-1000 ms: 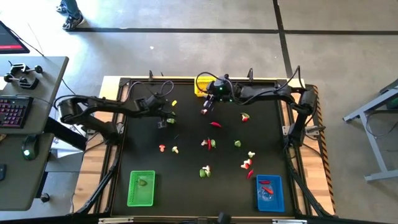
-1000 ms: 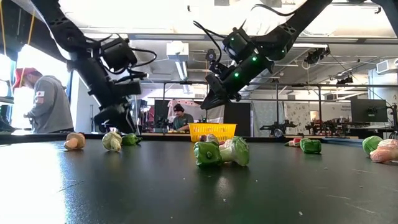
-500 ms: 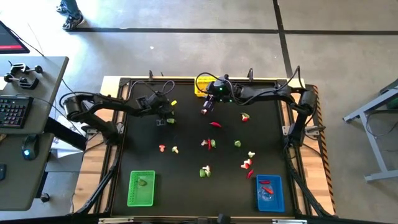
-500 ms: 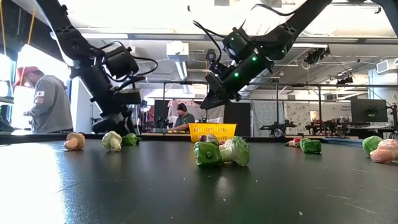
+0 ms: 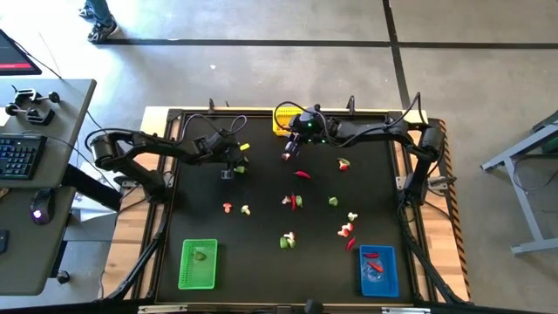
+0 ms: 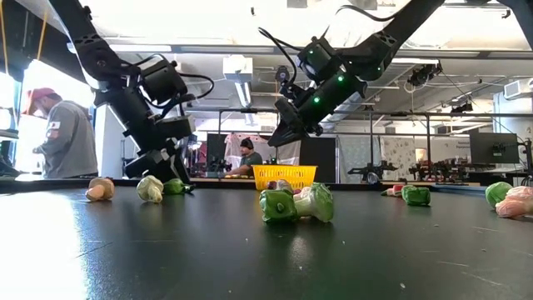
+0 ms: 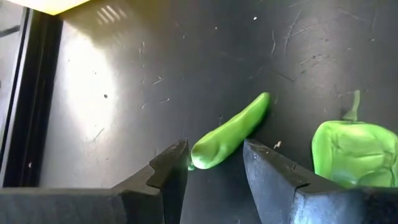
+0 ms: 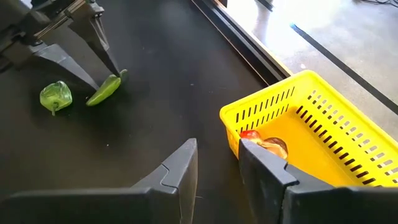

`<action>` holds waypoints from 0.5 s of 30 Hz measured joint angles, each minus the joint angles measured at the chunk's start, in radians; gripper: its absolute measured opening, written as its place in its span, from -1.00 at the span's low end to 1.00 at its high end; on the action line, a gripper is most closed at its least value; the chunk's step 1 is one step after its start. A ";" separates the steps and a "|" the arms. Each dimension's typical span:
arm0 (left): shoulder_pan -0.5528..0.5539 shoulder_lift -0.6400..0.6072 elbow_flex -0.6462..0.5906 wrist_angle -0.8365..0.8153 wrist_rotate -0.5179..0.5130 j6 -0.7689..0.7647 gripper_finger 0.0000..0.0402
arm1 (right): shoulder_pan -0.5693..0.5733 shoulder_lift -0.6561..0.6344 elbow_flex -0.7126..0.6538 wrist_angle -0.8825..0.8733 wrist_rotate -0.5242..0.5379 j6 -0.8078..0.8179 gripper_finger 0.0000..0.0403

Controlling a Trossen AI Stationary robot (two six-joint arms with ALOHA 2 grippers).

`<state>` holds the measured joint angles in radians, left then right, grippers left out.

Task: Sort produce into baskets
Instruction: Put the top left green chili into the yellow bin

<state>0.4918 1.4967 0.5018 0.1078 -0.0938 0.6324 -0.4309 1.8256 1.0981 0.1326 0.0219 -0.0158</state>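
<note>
Glossy curved green chili [image 7: 229, 132], scuffed table [image 7: 124, 93]

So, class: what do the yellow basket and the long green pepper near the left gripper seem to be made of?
Yellow basket: probably moulded plastic, going by its uniform bright colour and the regular slotted mesh of its walls.
Long green pepper: apparently smooth plastic or rubbery toy material, slightly glossy, with an even green colour and soft highlights; which of the two is unclear.
Table: a dark, matte, scratched sheet of unclear material.

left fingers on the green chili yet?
Cannot tell. Left wrist view: fingers straddle the chili tip, open; no clear gap or contact.
</note>
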 joint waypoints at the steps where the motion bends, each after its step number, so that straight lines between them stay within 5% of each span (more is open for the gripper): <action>1: 0.003 0.000 0.000 -0.003 0.003 -0.001 -0.28 | 0.000 0.000 0.000 0.000 0.000 0.000 -0.47; 15: 0.033 -0.002 0.000 -0.043 0.097 -0.093 -0.55 | 0.006 0.000 0.000 -0.008 -0.067 0.016 -0.47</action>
<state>0.5247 1.4948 0.5022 0.0643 0.0036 0.5391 -0.4249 1.8256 1.0981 0.1246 -0.0455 -0.0002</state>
